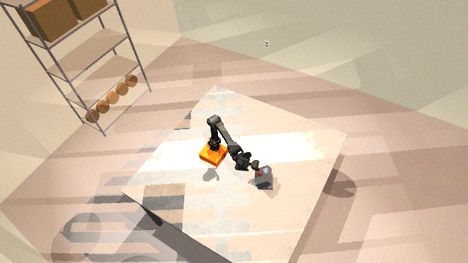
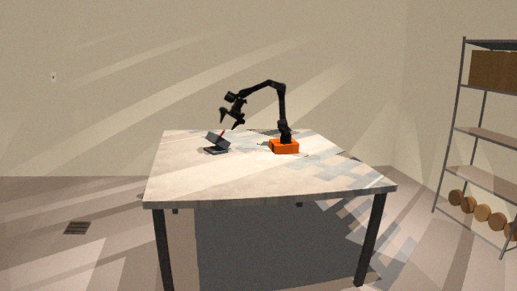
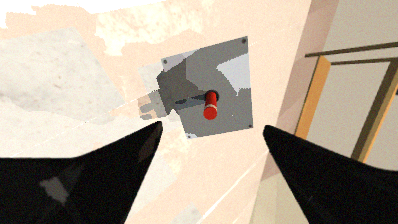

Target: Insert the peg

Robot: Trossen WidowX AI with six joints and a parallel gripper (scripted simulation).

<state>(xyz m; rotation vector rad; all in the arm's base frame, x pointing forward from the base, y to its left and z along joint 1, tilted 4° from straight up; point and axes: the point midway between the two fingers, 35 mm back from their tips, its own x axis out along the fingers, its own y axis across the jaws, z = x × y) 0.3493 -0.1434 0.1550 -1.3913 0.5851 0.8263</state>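
Note:
The red round peg [image 1: 259, 173] [image 2: 222, 133] [image 3: 210, 106] stands in the hole of the grey sloped panel [image 1: 264, 180] [image 2: 218, 140] [image 3: 200, 120], its upper part sticking out of the face. A pale band shows near its top in the wrist view. How deep its bottom end sits is hidden inside the panel. My gripper [image 2: 227, 125] [image 3: 212, 127] is wide open and empty. It hangs above the peg, clear of it, with the peg's top seen between and beyond the fingertips in the wrist view.
The orange base [image 1: 213, 155] [image 2: 283, 146] of the arm stands on the table [image 1: 281, 215] [image 2: 226, 182], behind the panel's face side. A shelf rack [image 1: 128, 47] [image 2: 452, 129] with boxes and round wooden pieces stands away from the table.

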